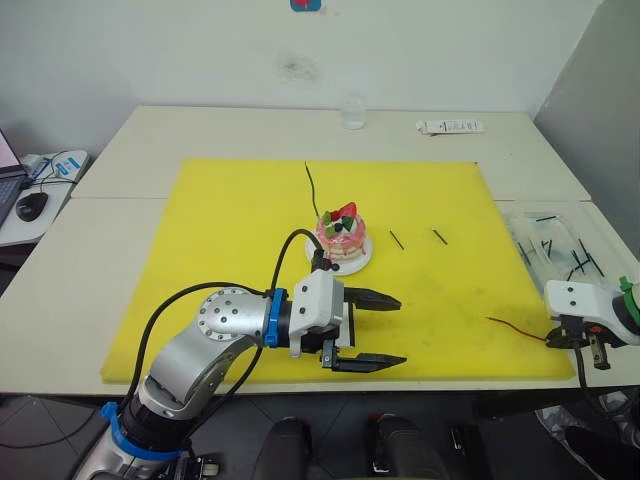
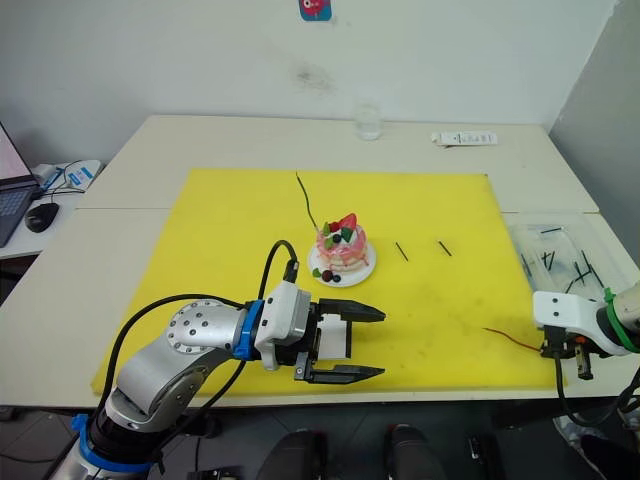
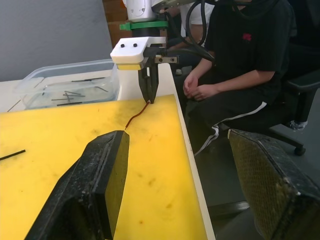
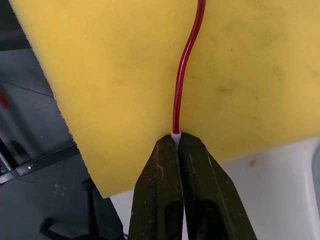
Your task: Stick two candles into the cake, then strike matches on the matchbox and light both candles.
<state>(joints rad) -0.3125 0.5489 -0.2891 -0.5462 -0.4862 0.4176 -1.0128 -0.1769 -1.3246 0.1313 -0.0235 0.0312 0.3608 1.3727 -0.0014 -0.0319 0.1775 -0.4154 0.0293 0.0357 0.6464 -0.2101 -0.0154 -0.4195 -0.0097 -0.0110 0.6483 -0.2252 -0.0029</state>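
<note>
The pink cake sits on its white plate at the middle of the yellow mat. The green candle runs from just behind the cake toward the far edge; I cannot tell whether it lies flat or touches the cake. The dark red candle lies at the mat's near right corner, and my right gripper is shut on its pale end. In front of the cake, my left gripper hovers open and holds nothing. Two matches lie right of the cake. The white matchbox rests on the mat in front of the cake.
A clear plastic tray holding several dark sticks stands off the mat's right edge. A glass stands at the far side of the table. A laptop and mouse sit on the left. A seated person is beyond the right gripper.
</note>
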